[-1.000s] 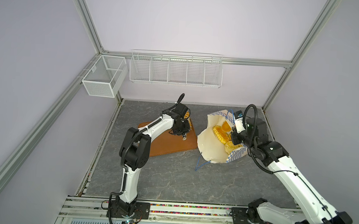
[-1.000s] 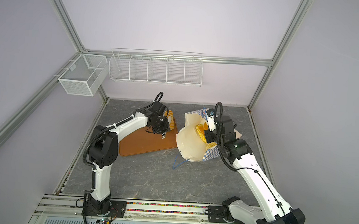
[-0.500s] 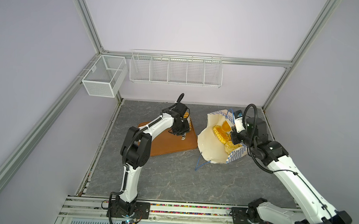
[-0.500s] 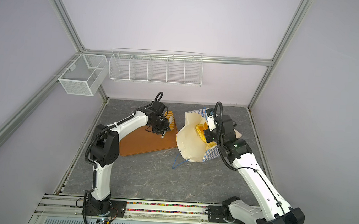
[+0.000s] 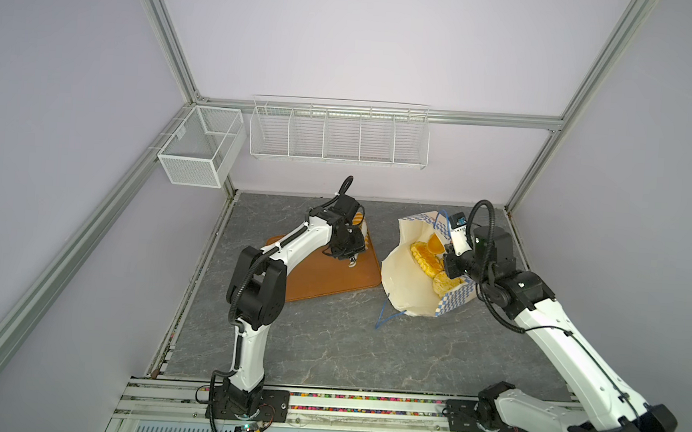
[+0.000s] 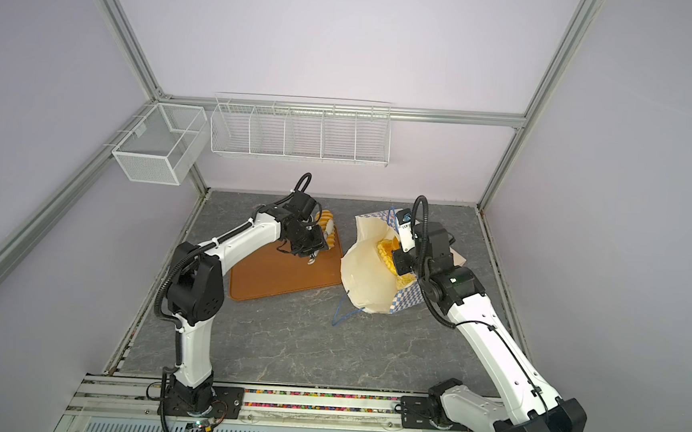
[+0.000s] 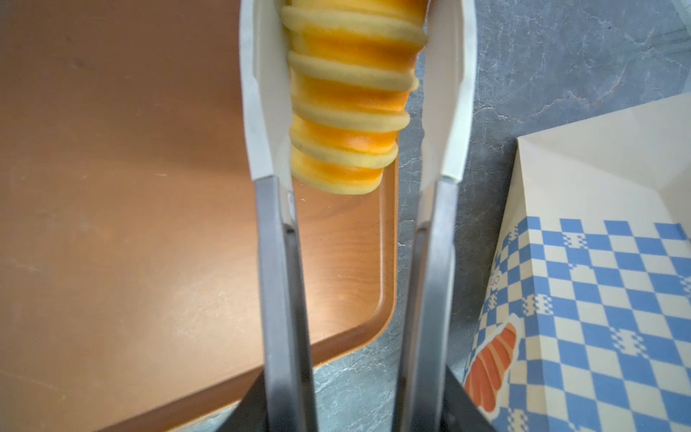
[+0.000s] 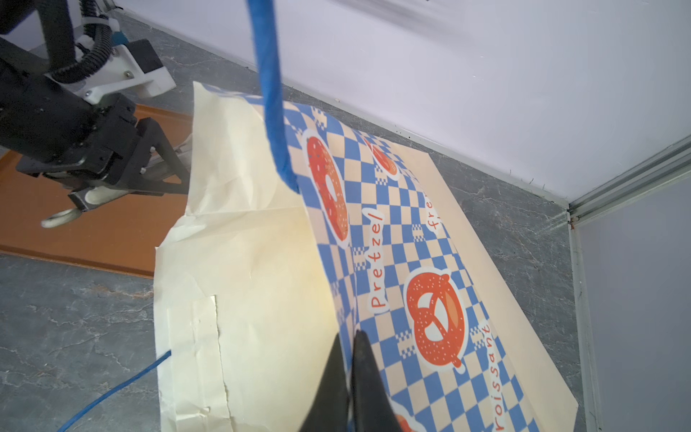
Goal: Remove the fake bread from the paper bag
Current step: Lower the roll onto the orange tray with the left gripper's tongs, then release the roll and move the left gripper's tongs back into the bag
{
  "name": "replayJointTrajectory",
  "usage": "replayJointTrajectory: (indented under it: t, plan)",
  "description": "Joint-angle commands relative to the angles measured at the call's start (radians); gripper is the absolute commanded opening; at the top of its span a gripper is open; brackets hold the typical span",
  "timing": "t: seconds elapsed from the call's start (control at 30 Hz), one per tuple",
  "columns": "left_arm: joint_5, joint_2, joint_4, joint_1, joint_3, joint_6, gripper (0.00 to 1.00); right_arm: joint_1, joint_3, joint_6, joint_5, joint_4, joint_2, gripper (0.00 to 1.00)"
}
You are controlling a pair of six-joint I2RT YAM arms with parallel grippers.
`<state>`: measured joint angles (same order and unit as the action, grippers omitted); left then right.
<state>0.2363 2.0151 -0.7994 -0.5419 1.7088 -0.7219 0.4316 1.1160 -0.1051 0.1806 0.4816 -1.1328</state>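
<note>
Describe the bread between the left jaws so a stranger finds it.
Find the brown tray left of the paper bag. Over its far corner, between the left jaws, is a ridged yellow-orange loaf; the other breads sit inside the bag.

Looks like a robotics lab test cell: aluminium framing (image 5: 163, 33), plain lilac walls (image 5: 369, 39), hanging wire baskets (image 5: 339, 133), arms (image 5: 557, 336) bolted onto a rail (image 5: 364, 410).

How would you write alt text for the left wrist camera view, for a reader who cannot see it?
A ridged golden toy bread loaf sits between the white fingers of the left claw, with a gap on one side, over the corner of a brown tray. A blue-and-white checkered paper bag is beside the tray on the grey table.
</note>
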Motion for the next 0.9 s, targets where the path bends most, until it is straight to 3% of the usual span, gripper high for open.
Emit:
replayJointTrajectory:
  t: [0.0, 0.27, 0.47, 0.6, 0.77, 0.87]
  plan:
    - [-0.001, -0.059, 0.006, 0.008, -0.020, 0.010, 0.48, -0.009, -0.004, -0.009, -0.015, 0.008, -0.012, 0.07]
    - [0.003, -0.087, 0.027, 0.014, -0.074, 0.004, 0.48, -0.009, 0.001, -0.007, -0.018, 0.018, -0.005, 0.07]
    - [-0.067, -0.168, -0.015, 0.014, -0.085, 0.057, 0.45, -0.009, 0.000, -0.011, -0.020, 0.024, 0.001, 0.07]
    - [-0.104, -0.274, -0.022, 0.014, -0.132, 0.153, 0.31, -0.008, -0.024, -0.043, -0.056, 0.013, 0.019, 0.07]
    - [-0.101, -0.422, -0.045, 0.003, -0.183, 0.334, 0.27, -0.008, -0.080, -0.053, -0.095, -0.019, 0.074, 0.07]
    - [-0.133, -0.498, -0.099, -0.052, -0.176, 0.460, 0.27, -0.008, -0.093, -0.041, -0.085, -0.025, 0.098, 0.07]
